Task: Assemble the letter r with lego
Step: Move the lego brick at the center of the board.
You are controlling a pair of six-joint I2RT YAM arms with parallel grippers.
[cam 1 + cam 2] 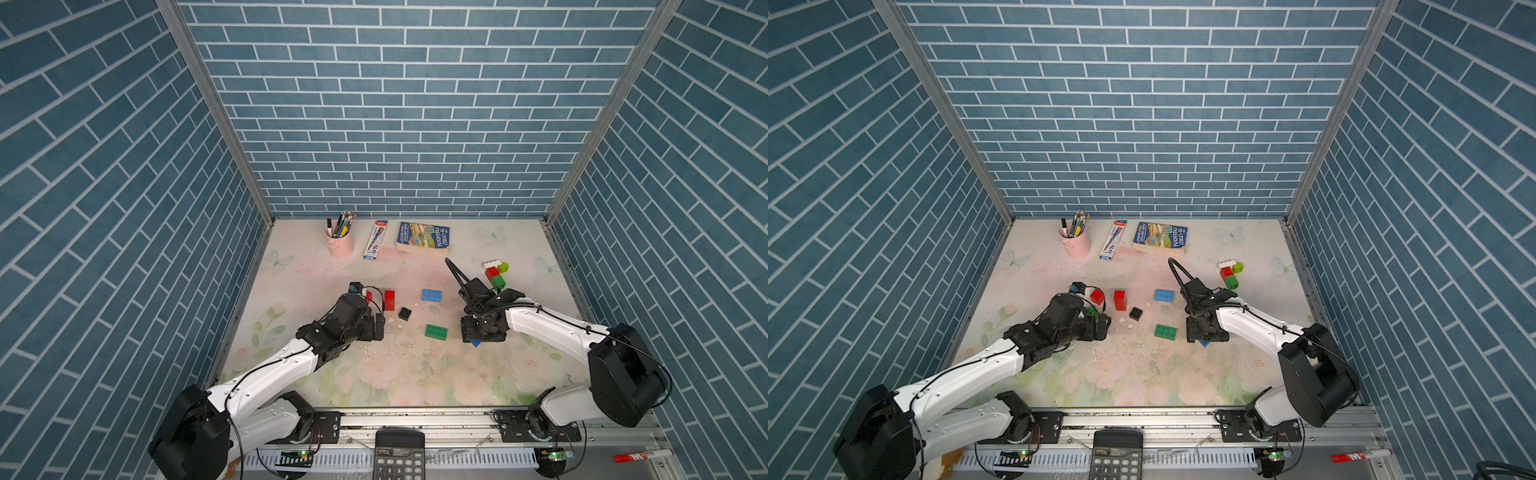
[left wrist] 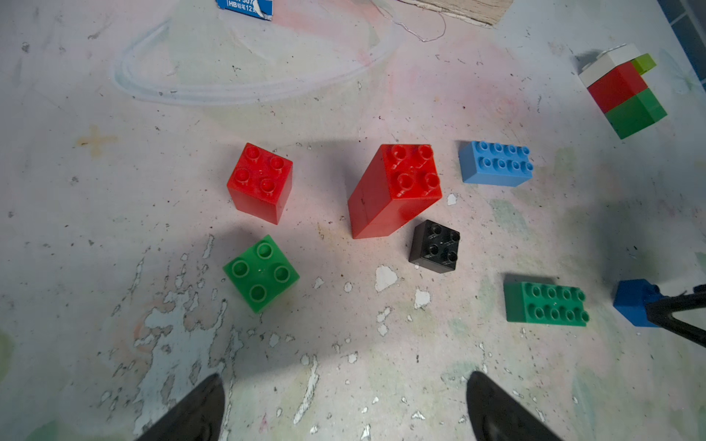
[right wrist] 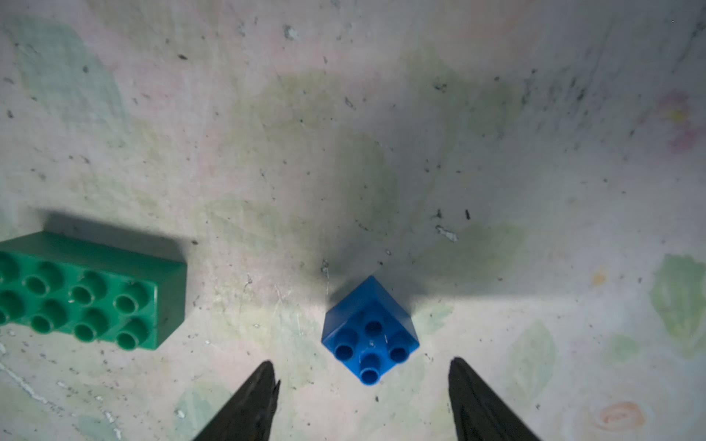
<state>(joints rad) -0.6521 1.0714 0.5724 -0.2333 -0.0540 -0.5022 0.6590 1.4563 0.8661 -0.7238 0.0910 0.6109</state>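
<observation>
The left gripper (image 2: 344,378) is held low over the worn, flaking floral table (image 2: 114,191). Its jaws are spread wide and empty, apparently so the loose stock can be faced. Ahead of it, a glossy green square brick (image 2: 261,273) and a red square brick (image 2: 260,182) are set studs up, apart from each other. Next, a tall red brick (image 2: 393,191) is stood upright, with a small black brick (image 2: 434,246) just beside its base. Further right, a light blue long brick (image 2: 496,163) and a green long brick (image 2: 546,303) are laid flat, eight studs each. The right gripper (image 3: 362,361) is positioned low at a dark blue square brick (image 3: 370,336). Its jaws are parted to either side, and no contact is visible. The brick is turned corner-on to them, so a squarer approach is probably needed. At the far right, a joined white, red, green and lime piece (image 1: 495,274) is set apart, likely the letter's beginning.
</observation>
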